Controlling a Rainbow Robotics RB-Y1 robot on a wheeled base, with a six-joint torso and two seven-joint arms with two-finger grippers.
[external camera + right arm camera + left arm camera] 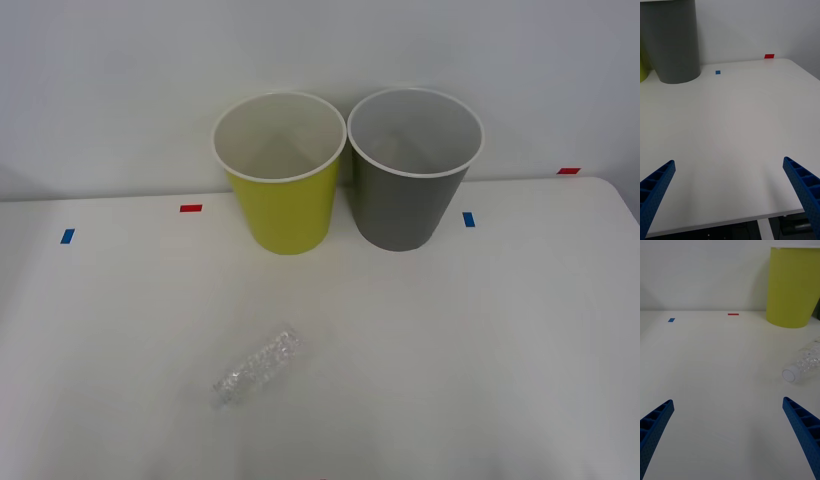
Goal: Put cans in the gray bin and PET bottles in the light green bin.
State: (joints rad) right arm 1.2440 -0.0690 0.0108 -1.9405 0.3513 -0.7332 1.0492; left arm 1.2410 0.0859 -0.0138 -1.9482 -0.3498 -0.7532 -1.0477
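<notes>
I am seeing the PET bottle [257, 366] lying on its side on the table [480, 330] ahead of the light green bin [283, 205], long axis slanting toward that bin, nearer my wide-open left gripper [728, 435] than my equally open right gripper [728, 195].

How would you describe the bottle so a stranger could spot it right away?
On the white table, two bins stand at the back: a green bin and a gray bin. Nearer the robot than the green bin lies the bottle, on its side, clear and crinkly.
</notes>
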